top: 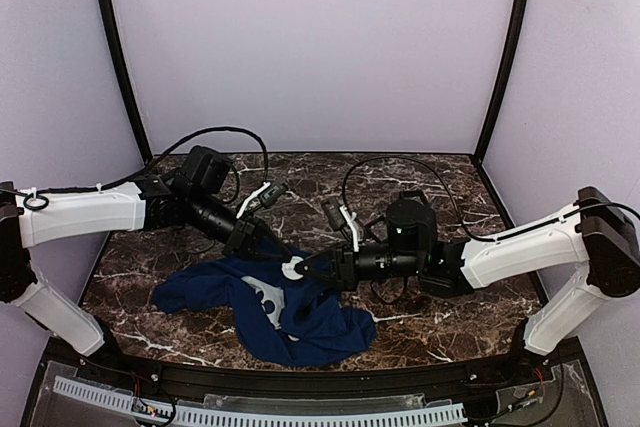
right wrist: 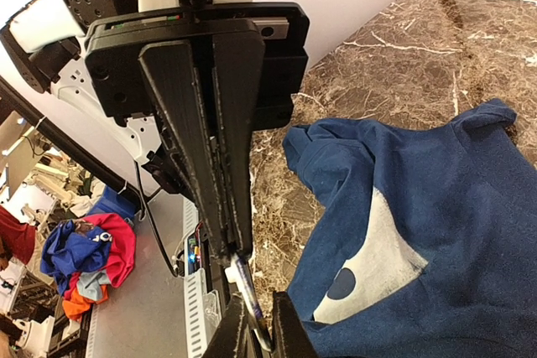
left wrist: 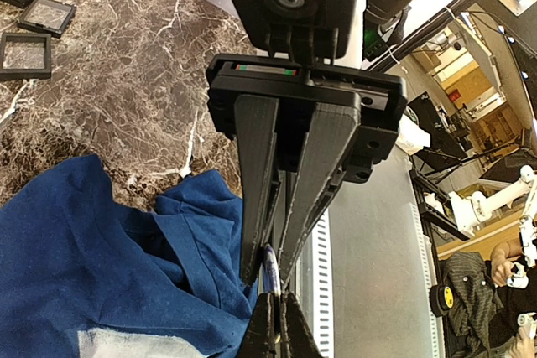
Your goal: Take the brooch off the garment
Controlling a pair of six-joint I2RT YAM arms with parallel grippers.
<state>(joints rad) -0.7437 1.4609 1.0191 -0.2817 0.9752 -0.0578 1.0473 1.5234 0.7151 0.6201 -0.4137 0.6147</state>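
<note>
The garment [top: 300, 332] is a navy T-shirt lying crumpled on the marble table [top: 440, 327], with its pale print [right wrist: 377, 266] facing up. The brooch [top: 293, 268] shows as a small pale disc between the two gripper tips. Seen edge-on it is a thin bluish-silver rim [left wrist: 272, 278] [right wrist: 246, 296]. My left gripper [left wrist: 270, 267] is shut on one side of it. My right gripper [right wrist: 235, 252] is shut on the other side, its fingertips [left wrist: 259, 328] meeting mine head-on. Blue cloth [left wrist: 92, 249] lies just beside the left fingers. I cannot tell whether the brooch is still fastened to it.
Three small black square trays [left wrist: 25, 52] lie on the marble at the far left of the left wrist view. A white slotted cable rail [top: 300, 412] runs along the table's near edge. Black cables [top: 230, 132] loop over the back of the table.
</note>
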